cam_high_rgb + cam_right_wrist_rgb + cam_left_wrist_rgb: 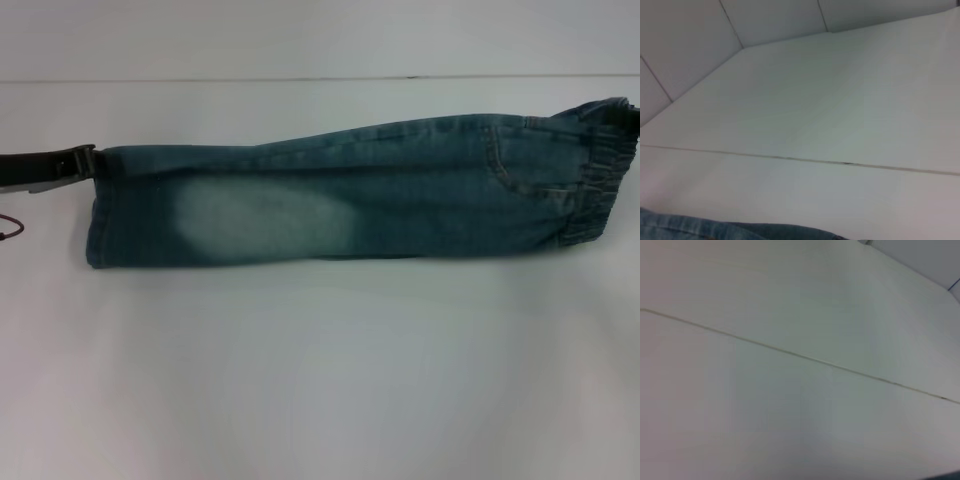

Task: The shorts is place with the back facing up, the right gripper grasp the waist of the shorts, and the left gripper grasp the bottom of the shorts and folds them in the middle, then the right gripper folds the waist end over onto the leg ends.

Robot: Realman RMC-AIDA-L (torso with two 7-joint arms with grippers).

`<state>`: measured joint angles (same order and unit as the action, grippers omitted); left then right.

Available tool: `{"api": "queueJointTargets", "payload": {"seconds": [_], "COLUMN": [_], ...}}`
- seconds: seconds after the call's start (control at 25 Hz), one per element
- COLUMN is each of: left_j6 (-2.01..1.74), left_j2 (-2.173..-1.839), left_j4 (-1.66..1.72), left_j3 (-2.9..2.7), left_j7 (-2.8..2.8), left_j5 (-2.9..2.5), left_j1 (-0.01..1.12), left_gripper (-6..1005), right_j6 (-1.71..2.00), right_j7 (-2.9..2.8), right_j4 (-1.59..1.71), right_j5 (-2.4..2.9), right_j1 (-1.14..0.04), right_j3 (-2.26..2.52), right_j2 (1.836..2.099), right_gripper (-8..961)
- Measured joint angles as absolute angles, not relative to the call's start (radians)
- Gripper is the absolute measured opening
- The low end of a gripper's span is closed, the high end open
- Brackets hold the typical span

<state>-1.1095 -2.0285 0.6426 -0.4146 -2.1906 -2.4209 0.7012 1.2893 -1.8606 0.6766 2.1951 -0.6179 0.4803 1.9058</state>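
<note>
seen from the head: the shorts (340,195) lying folded lengthwise into one long narrow band across the middle of the frame on the white table (320,380), faded patch left of centre. the leg ends (100,205) at the left end of the band, flat and stitched; the waist (600,170) at the right edge of the frame, puckered and ruffled, its far corner lifted a little toward the upper right. left gripper (82,160) reaching in level from the left edge, low over the table, black fingers closed on the upper corner of the leg ends, only the fingers and a short dark stretch behind them showing. right gripper barely visible as a dark sliver (632,112) at the upper right corner of the waist; cannot tell how far open or whether gripping. in the right wrist view, only a strip of denim (715,229) along the lower edge, bare white table with a thin seam beyond it. in the left wrist view, nothing but white table (790,415) and its seam line running slantwise.
</note>
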Motion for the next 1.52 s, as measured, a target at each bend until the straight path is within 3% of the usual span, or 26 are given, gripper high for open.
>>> {"api": "queueJointTargets", "payload": {"seconds": [0.6, 0.92, 1.2, 1.4, 1.52], "left_j6": [-1.086, -1.081, -1.064, -1.043, -1.032], "left_j2": [-2.030, -2.040, -2.089, -2.100, -2.101], "left_j4": [0.643, 0.647, 0.702, 0.718, 0.719], "left_j3": [-0.442, -0.463, -0.510, -0.525, -0.524], "left_j7": [-2.205, -2.206, -2.187, -2.184, -2.185], "left_j5": [-2.420, -2.415, -2.414, -2.411, -2.395], "left_j1": [0.702, 0.705, 0.700, 0.704, 0.706], "left_gripper": [63, 80, 98, 110, 220], "right_j6": [1.249, 1.238, 1.223, 1.194, 1.180], "right_j7": [-1.860, -1.861, -1.850, -1.836, -1.829], "right_j4": [0.676, 0.676, 0.676, 0.686, 0.688], "right_j5": [2.195, 2.195, 2.191, 2.189, 2.187], "right_j1": [-0.629, -0.629, -0.629, -0.629, -0.629], "right_j3": [0.510, 0.514, 0.512, 0.513, 0.511], "right_j2": [1.910, 1.911, 1.913, 1.915, 1.916], "right_gripper": [50, 142, 222, 318, 383]}}
